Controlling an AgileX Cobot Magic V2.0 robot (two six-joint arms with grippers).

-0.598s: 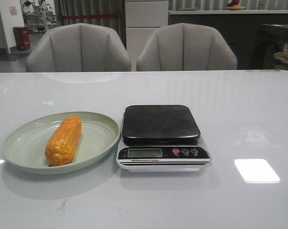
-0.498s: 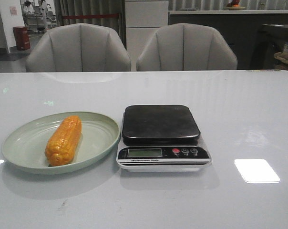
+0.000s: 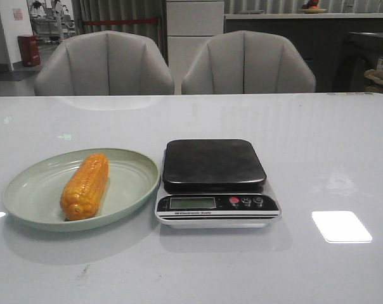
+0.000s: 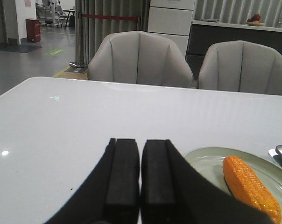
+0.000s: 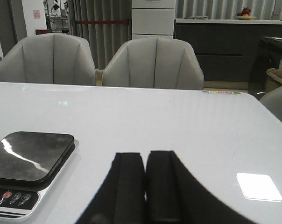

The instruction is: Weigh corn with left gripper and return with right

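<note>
corn (image 3: 85,186) lay on green plate (image 3: 26,204), left of scale (image 3: 215,183) | unchanged since earlier frames | left tool (image 4: 140,179), right tool (image 5: 145,186) slightly open, empty | weighing not begun

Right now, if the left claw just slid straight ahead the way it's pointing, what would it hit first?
Probably nothing: the left gripper, jaws slightly open, points over bare table toward the chairs. The corn and plate lie off to one side.

White table (image 3: 318,145) carries plate (image 3: 33,190) (green) and scale (image 3: 214,166).
</note>
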